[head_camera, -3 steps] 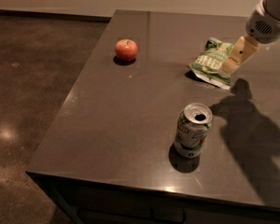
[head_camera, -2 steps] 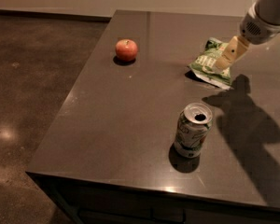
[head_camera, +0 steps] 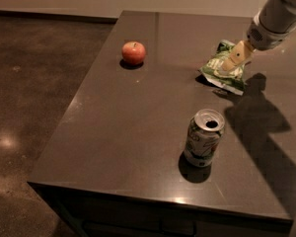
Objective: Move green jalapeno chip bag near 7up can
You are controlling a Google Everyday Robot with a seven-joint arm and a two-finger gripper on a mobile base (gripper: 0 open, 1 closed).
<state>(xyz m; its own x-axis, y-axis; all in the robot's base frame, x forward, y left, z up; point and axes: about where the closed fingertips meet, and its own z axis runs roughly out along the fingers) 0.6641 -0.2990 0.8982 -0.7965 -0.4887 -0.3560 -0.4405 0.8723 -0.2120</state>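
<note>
Claw: the robot's pale tan two-finger gripper (head_camera: 234, 60) sits at the end of a white and grey arm (head_camera: 276, 16) that reaches in from the upper right corner.
Claw position: low over the far right part of the table, its tip still above the bag.
Claw contact: it overlaps the bag in this view but hovers above it, not yet touching it; nothing else is near it.
Claw state: it is spread wide open and has no hold on the bag.
Bag: the small crinkly green foil jalapeno chip bag (head_camera: 218, 70) with white lettering and pale edges lies on the far right of the table, with a dark shadow under its left edge.
Can: the silver-topped white-and-green 7up can (head_camera: 203, 138) stands upright near the front edge, its top opened.
Bag to can: apart, the bag beyond the can and slightly to its right, with bare tabletop between them.
Apple: a round red apple (head_camera: 133, 53) rests on the far left of the table, well apart from both.
Surface: a dark grey, glossy rectangular table (head_camera: 138, 117), with the arm's shadow (head_camera: 256, 112) falling across its right side.
</note>
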